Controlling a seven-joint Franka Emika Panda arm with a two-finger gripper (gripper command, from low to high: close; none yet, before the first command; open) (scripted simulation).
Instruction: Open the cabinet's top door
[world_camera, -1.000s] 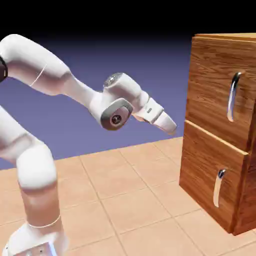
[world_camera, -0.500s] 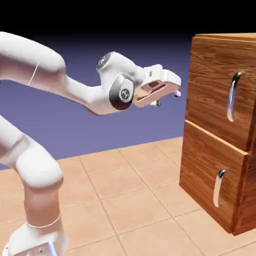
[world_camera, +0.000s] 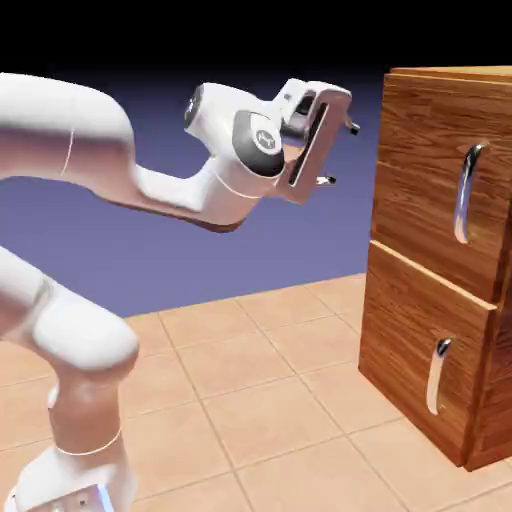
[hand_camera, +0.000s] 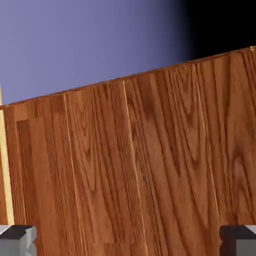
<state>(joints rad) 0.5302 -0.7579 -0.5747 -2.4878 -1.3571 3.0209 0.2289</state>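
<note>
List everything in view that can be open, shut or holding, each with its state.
gripper: open, holding nothing, short of the cabinet
top door: shut
lower door: shut
top door's handle: ungripped
lower door's handle: ungripped

the cabinet's wood-grain top door (world_camera: 425, 180) is shut
</note>
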